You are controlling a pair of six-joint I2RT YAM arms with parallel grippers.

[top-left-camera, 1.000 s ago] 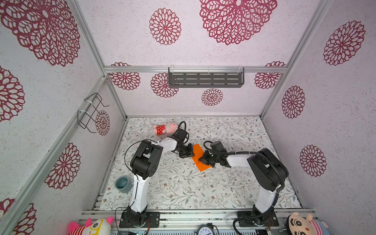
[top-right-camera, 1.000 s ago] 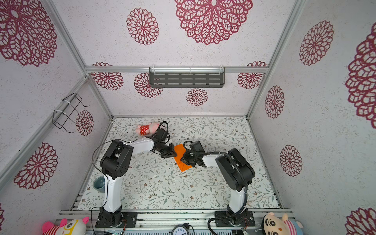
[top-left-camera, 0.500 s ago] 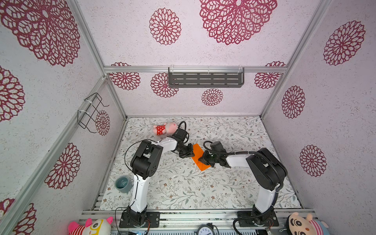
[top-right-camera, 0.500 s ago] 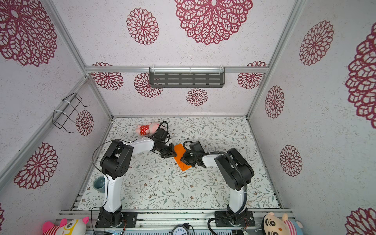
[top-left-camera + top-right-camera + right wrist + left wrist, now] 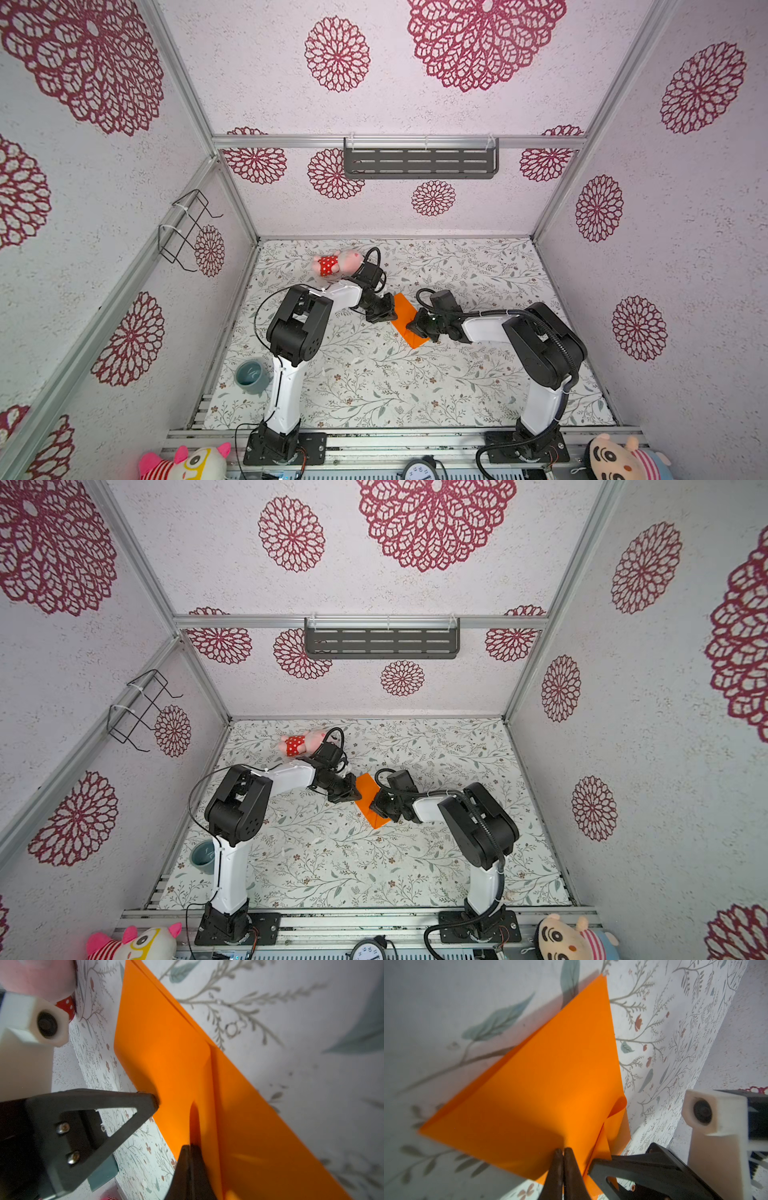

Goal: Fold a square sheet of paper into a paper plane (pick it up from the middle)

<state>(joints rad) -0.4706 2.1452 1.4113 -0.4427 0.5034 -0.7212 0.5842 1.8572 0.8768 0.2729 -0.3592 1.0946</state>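
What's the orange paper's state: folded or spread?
Folded. The orange paper shows overlapping layers and a crease line in both wrist views.

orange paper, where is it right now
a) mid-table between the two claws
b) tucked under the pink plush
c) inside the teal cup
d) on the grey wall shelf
a: in a top view the orange paper lies mid-table, with the shut left claw and the shut right claw meeting it from opposite sides.
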